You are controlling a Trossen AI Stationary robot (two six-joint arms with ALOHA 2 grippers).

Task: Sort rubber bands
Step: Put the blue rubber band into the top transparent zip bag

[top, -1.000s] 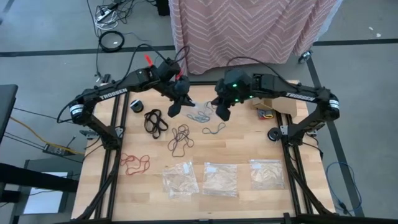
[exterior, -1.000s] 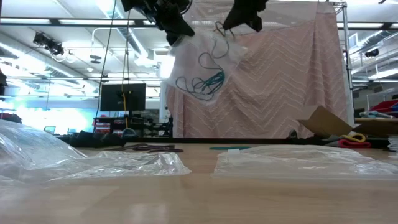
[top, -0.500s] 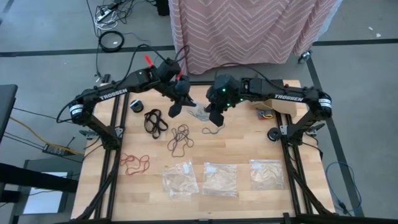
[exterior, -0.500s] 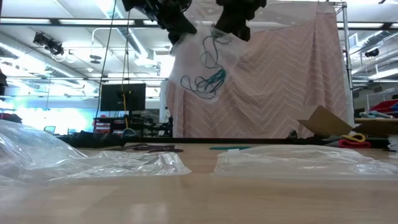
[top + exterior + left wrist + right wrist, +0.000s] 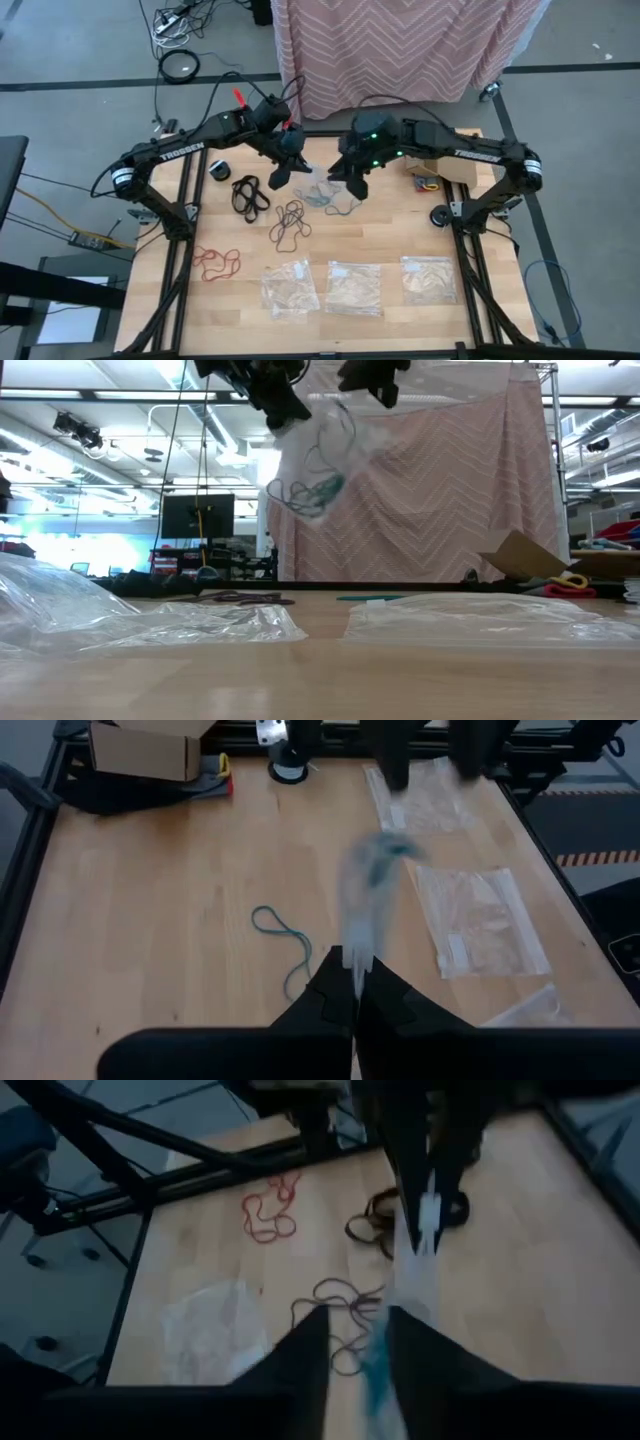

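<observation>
A clear plastic bag (image 5: 318, 455) with teal rubber bands (image 5: 310, 490) inside hangs high above the table's far middle, and my left gripper (image 5: 281, 172) is shut on it. My right gripper (image 5: 352, 184) stands open just right of the bag's top; in the right wrist view the blurred bag (image 5: 405, 1295) runs between its fingers. On the table lie one teal band (image 5: 343, 208), black bands (image 5: 250, 193), dark brown bands (image 5: 290, 222) and red bands (image 5: 215, 262). My left gripper pinches the bag's upper edge (image 5: 352, 960) between its two fingertips, which slant down from the table's left. The bag hangs below them, clear of the table, with the teal bands bunched in its lower part. My right gripper: I cannot tell whether its open fingers touch the bag.
Three clear bags (image 5: 290, 288) (image 5: 354, 288) (image 5: 428, 278) lie flat in a row along the near edge. A cardboard box (image 5: 440, 168) stands at the far right, a small black roll (image 5: 220, 169) at the far left. A pink patterned cloth (image 5: 450, 480) hangs behind the table.
My right gripper has opened and let go of the bag's right top edge, turning and rising slightly. The bag, earlier spread between both grippers, now hangs from my left gripper alone and has swung toward the left, the teal bands with it.
</observation>
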